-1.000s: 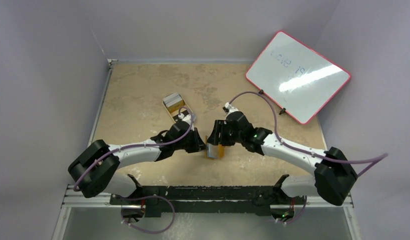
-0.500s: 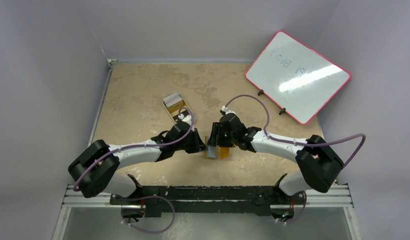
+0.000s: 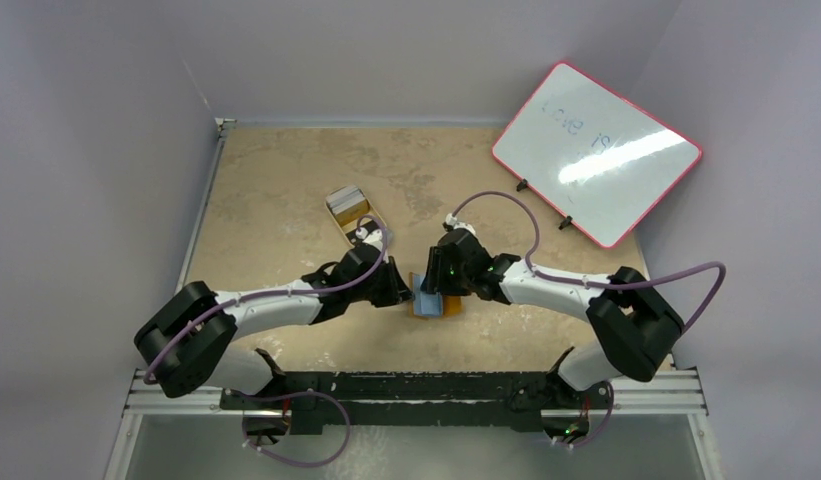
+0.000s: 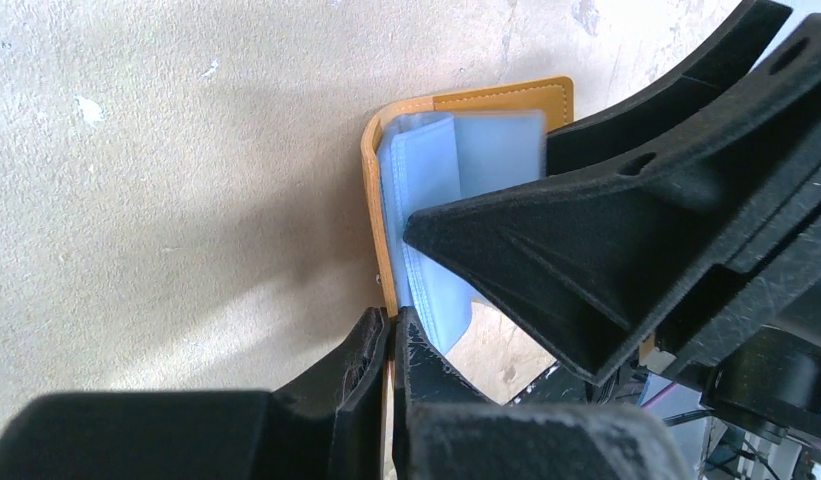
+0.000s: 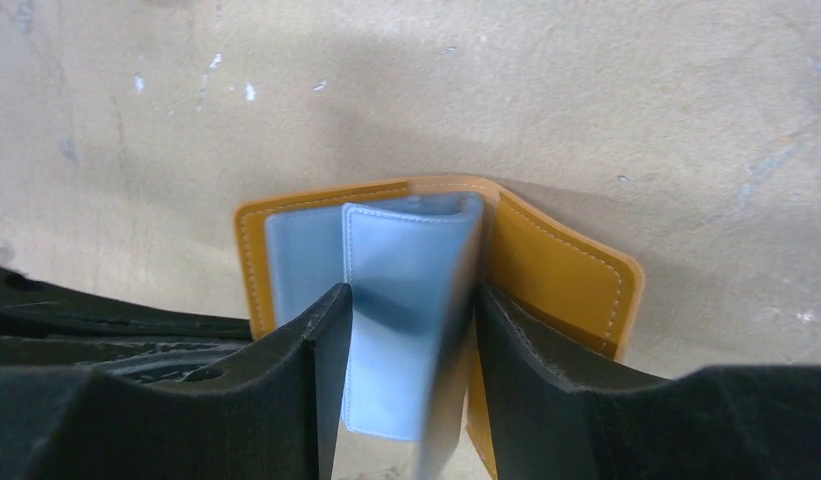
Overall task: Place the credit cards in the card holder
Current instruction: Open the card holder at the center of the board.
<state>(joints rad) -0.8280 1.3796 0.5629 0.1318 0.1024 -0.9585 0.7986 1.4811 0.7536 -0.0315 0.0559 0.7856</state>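
The card holder [image 3: 434, 303], orange-tan with pale blue pockets, lies open on the table between both arms. My left gripper [image 4: 391, 330] is shut on the edge of its orange cover [image 4: 371, 200]. My right gripper [image 5: 406, 340] is open, its fingers [image 5: 531, 350] either side of an upright blue pocket leaf [image 5: 401, 290]. A thin pale blurred sheet [image 5: 448, 370], seemingly a card seen edge-on, stands against the right-hand finger. I cannot tell whether it is gripped. More credit cards [image 3: 346, 200], grey and gold, lie in a small tray [image 3: 338, 228] behind the left arm.
A white board with a red rim [image 3: 596, 150] leans at the back right corner. The tan tabletop [image 3: 286, 180] ends at a wall on the left and at the metal rail [image 3: 416, 395] by the arm bases.
The right arm swung its elbow in and lowered its gripper over the card holder, jaws narrowing slightly. Blue pocket now shows where grey showed. The left arm stayed put.
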